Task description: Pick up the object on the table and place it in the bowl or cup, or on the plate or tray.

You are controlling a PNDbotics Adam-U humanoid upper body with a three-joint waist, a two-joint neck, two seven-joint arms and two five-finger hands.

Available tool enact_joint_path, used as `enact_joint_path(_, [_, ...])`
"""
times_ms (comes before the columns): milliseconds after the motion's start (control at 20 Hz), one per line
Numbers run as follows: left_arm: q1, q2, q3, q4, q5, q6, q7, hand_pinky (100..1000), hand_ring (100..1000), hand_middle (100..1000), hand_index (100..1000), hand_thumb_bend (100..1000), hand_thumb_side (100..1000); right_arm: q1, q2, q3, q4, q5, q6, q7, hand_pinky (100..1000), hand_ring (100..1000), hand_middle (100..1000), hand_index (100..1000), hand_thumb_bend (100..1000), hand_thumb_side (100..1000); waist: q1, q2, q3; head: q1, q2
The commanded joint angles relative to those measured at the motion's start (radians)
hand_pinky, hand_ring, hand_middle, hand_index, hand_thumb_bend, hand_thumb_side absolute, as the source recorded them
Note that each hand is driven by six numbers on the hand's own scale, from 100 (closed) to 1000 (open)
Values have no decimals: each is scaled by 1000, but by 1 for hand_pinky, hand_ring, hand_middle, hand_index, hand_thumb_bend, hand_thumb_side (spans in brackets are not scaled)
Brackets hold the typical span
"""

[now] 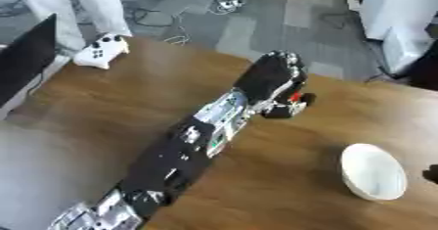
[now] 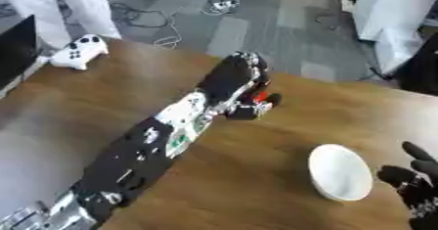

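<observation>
1. Left hand [image 1: 272,77], black with silver joints, reaches out across the brown wooden table [image 1: 120,106] on a long black-and-silver arm coming from the lower left.
2. Its fingers are curled down over a small red object [image 2: 262,97]; only a sliver of red shows under the fingertips, shape unclear. Looks like a pinch on it, thumb side down by the table surface.
3. Can't tell whether the red object is lifted or touching the wood.
4. White round bowl [image 1: 373,171] sits on the table well apart from the left hand, toward its right and nearer the robot. Nothing visible inside.
5. Right hand [image 2: 414,182], black, shows at the lower right edge, just beside the bowl, fingers straight and pointing up, holding nothing.
6. White game controller [image 1: 101,51] lies near the far table edge, well to the left of the left hand.
</observation>
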Motion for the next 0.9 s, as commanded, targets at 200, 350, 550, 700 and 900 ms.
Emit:
enact_joint_path(200, [-42,15,-10,-66,16,0,-45,368,100,100,112,288,105,-3,-11,-5,-13,-7,0,3,779,720,884,743,100,874,6,-27,-1,8,7])
enact_joint_path(350, [-50,11,-12,-69,17,0,-54,358,100,100,113,288,106,-1,-11,-6,-13,-8,0,4,779,720,884,743,100,875,7,-30,-3,10,9])
enact_joint_path(550, [-68,-16,-19,-78,38,0,-59,322,100,100,113,294,107,2,-11,-10,-13,-8,-2,3,780,720,884,743,100,871,7,-31,-8,16,13])
enact_joint_path(700, [-73,-41,-35,-82,42,-10,-71,337,100,100,113,292,106,-2,-13,-21,-19,-8,-10,-5,779,720,882,743,100,862,6,-31,-20,16,19])
enact_joint_path(900, [-76,-61,-58,-66,30,-29,-93,375,100,100,113,287,106,-3,-22,-29,-25,-8,-16,-13,780,720,883,743,100,862,9,-27,-42,2,31])
